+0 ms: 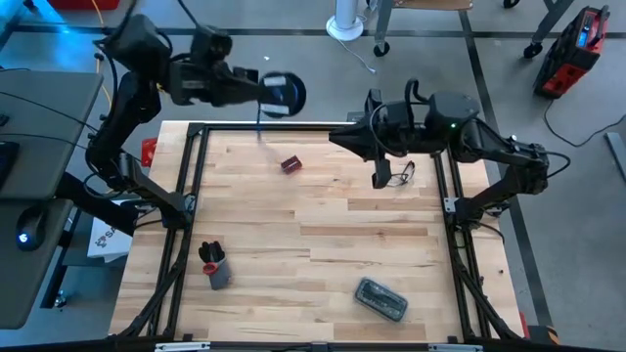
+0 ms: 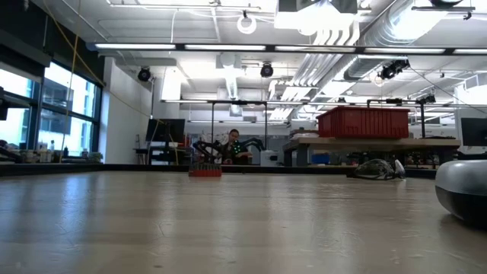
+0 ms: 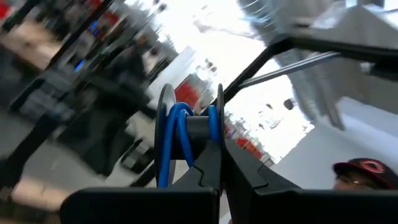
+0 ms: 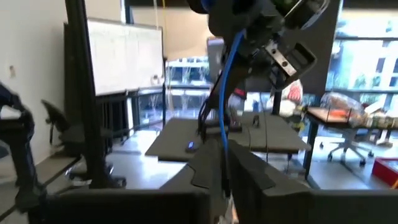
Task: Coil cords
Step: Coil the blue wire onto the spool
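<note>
The wooden table [image 1: 323,225] is lying almost bare under me: glasses [image 1: 396,176], a red block [image 1: 290,163] and a grey case [image 1: 381,298] are sitting well apart on it.

I am holding the reel [image 1: 284,93] up off the table, over its far edge. My left gripper [image 1: 269,90] is pinching it, with the jaws pressed onto the reel. The cord [image 1: 259,125] is partly wound, and a loose tail is hanging down from the reel.

My right gripper [image 1: 337,137] is hovering near the far edge too, pointing toward that tail but apart from it. Its jaws are barely parted.

I am judging that I am in the middle of winding. The next move calls for my right gripper to reach the hanging tail, catch it and lead it round the hub while my left is keeping the reel steady.

The left wrist view is showing the blue turns on the hub, which the high view is not. The right wrist view is showing the tail dropping in line with my right gripper. The high view is showing the gap between them. The low view is showing neither gripper nor the reel, only tabletop, the red block, the glasses, the grey case and the room beyond.
</note>
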Controlling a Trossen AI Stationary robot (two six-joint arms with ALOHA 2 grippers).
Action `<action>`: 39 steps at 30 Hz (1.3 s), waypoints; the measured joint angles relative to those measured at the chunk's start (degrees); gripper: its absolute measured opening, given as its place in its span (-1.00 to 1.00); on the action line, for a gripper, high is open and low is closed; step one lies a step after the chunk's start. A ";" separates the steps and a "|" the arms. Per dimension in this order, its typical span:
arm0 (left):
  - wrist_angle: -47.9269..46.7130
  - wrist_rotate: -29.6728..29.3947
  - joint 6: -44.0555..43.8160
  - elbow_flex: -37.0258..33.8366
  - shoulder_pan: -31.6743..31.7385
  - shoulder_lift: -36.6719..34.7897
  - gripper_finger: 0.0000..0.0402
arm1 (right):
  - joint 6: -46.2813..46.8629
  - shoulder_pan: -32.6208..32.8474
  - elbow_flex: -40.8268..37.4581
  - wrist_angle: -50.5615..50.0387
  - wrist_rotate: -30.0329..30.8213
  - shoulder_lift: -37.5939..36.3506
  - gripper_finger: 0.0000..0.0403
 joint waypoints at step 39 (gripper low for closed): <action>29.88 0.62 -3.35 0.00 -2.82 7.33 -1.00 | -13.85 -0.01 -0.02 14.05 6.72 12.75 -0.12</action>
